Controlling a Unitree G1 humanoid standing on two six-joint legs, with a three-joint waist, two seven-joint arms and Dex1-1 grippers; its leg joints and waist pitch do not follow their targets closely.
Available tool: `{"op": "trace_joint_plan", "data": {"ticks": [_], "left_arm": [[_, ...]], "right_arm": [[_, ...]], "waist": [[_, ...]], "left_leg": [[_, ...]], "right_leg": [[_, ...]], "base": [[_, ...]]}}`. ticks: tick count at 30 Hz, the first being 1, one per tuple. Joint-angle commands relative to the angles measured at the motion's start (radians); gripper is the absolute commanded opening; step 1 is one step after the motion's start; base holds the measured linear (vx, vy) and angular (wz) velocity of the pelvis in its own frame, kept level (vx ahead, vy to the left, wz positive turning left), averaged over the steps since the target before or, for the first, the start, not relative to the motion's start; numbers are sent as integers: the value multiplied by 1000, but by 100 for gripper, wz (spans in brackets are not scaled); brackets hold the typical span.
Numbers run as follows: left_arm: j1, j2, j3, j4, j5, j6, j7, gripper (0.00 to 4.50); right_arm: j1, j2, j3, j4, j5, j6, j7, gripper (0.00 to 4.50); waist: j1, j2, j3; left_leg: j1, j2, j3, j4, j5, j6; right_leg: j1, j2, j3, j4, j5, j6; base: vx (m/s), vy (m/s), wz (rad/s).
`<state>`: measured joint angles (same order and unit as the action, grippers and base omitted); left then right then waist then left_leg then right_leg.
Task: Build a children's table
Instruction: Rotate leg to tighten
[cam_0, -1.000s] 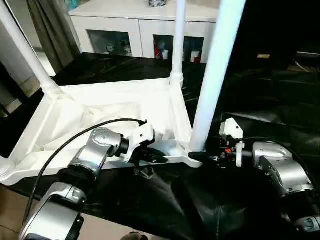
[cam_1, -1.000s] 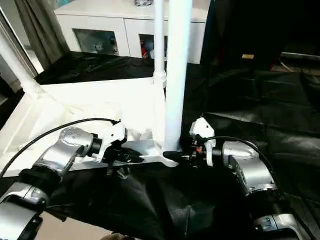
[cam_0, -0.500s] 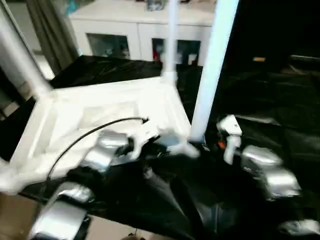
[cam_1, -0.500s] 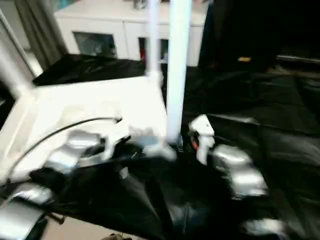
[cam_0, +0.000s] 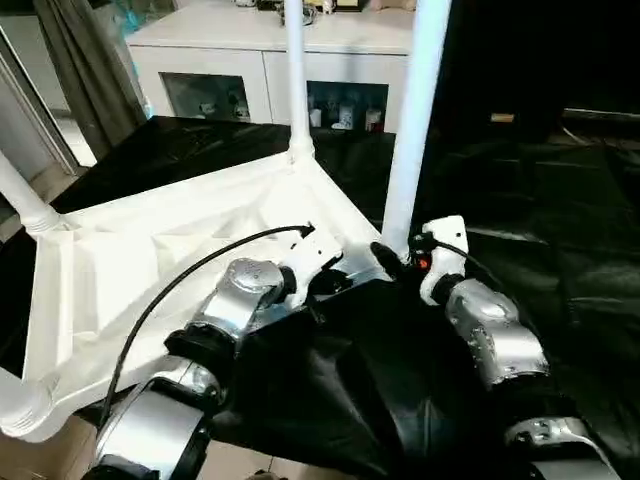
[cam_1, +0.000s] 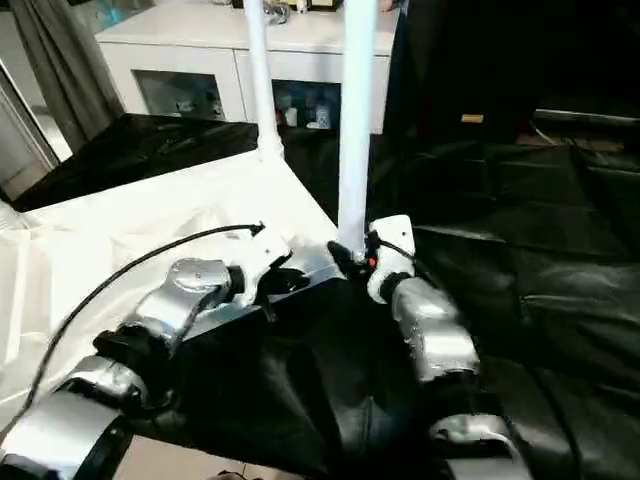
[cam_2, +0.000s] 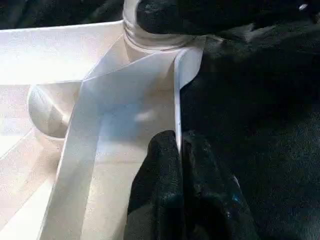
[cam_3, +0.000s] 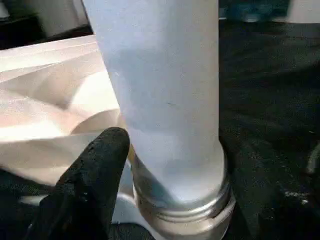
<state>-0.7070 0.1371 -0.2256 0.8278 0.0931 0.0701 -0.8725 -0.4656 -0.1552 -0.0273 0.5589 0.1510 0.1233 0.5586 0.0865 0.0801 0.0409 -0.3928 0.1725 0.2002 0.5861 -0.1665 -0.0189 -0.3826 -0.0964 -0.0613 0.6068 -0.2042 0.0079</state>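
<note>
The children's table lies upside down on the black cloth, its white tabletop (cam_0: 150, 260) ribbed side up. Upright white legs stand in its corner sockets: a near-right leg (cam_0: 410, 130), a far leg (cam_0: 295, 80) and a left leg (cam_0: 20, 200). My left gripper (cam_0: 335, 282) is shut on the tabletop's thin near rim (cam_2: 176, 100), close to the near-right corner. My right gripper (cam_0: 392, 258) stands open around the base of the near-right leg (cam_3: 165, 100). One of its fingers (cam_3: 95, 170) sits beside the leg's collar, and the leg hides the other.
A white cabinet (cam_0: 270, 60) with glass-fronted shelves stands behind the work. Crumpled black cloth (cam_0: 540, 200) covers the surface to the right and front. A grey curtain (cam_0: 90, 70) hangs at the back left. Bare floor (cam_0: 40, 460) shows at the near left.
The whole picture has shifted, so the camera has moved. My right forearm now reaches the leg's base from the front rather than from the right. My left gripper keeps its pinch on the rim.
</note>
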Motion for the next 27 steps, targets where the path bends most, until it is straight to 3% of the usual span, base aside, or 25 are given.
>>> {"op": "trace_joint_plan", "data": {"ticks": [1,2,7,10,13,16,17,19,20,21,22,27], "left_arm": [[-3,-21,-19,-54,-47,-55,-63,0],[13,23,-31,-67,-48,-78,-137,0],[30,79,-30,-83,-59,-93,-232,0],[50,111,-31,-133,-85,-68,-318,0],[70,146,-47,-179,-106,-48,-400,0],[80,170,-59,-202,-113,-42,-454,0],[83,178,-59,-212,-113,-38,-471,0],[83,178,-59,-212,-112,-37,-472,0],[82,179,-58,-212,-111,-37,-471,0],[81,180,-57,-213,-109,-34,-470,0],[81,181,-57,-216,-110,-32,-470,0],[86,173,-45,-229,-122,-16,-445,0]], "right_arm": [[8,23,87,-15,9,28,93,349],[27,-40,109,-56,20,32,200,349],[34,-127,121,-81,19,20,327,349],[45,-183,132,-121,46,43,441,349],[55,-230,149,-153,55,53,522,349],[59,-261,163,-171,58,55,574,349],[61,-270,170,-178,58,60,600,323],[62,-272,172,-179,58,61,604,323],[64,-273,174,-182,58,61,607,298],[67,-274,176,-186,61,62,610,298],[68,-275,177,-187,62,63,612,288],[101,-262,181,-219,79,86,606,274]], "waist": [[1,-21,-56],[4,-20,-58],[9,-18,-66],[15,-15,-76],[24,-12,-79],[34,-7,-72],[35,-7,-71],[39,0,-69],[38,-3,-67],[40,1,-67],[39,-2,-68],[40,0,-69]], "left_leg": [[20,59,-35,-80,-294,28],[20,58,-33,-75,-268,42],[16,61,-30,-65,-189,72],[12,62,-28,-49,-91,127],[8,62,-27,-40,-67,163],[10,66,-27,-44,-134,141],[11,67,-27,-47,-153,131],[16,71,-29,-53,-200,98],[18,71,-29,-59,-235,68],[18,70,-30,-60,-241,59],[18,70,-30,-60,-246,50],[15,67,-30,-58,-230,50]], "right_leg": [[26,-68,42,-88,-242,-191],[29,-68,40,-86,-214,-205],[34,-63,36,-65,-77,-246],[33,-60,32,-44,93,-285],[28,-60,30,-36,142,-295],[21,-60,29,-44,43,-292],[22,-60,30,-47,15,-289],[19,-63,32,-52,-49,-281],[19,-61,33,-56,-84,-273],[20,-63,33,-55,-87,-272],[20,-62,34,-56,-83,-270],[21,-63,34,-55,-52,-265]], "base": [[0,0,0],[0,0,0],[0,0,0],[0,0,0],[0,0,0],[0,0,0],[0,0,0],[0,0,0],[0,0,0],[0,0,0],[0,0,0],[0,0,0]]}}
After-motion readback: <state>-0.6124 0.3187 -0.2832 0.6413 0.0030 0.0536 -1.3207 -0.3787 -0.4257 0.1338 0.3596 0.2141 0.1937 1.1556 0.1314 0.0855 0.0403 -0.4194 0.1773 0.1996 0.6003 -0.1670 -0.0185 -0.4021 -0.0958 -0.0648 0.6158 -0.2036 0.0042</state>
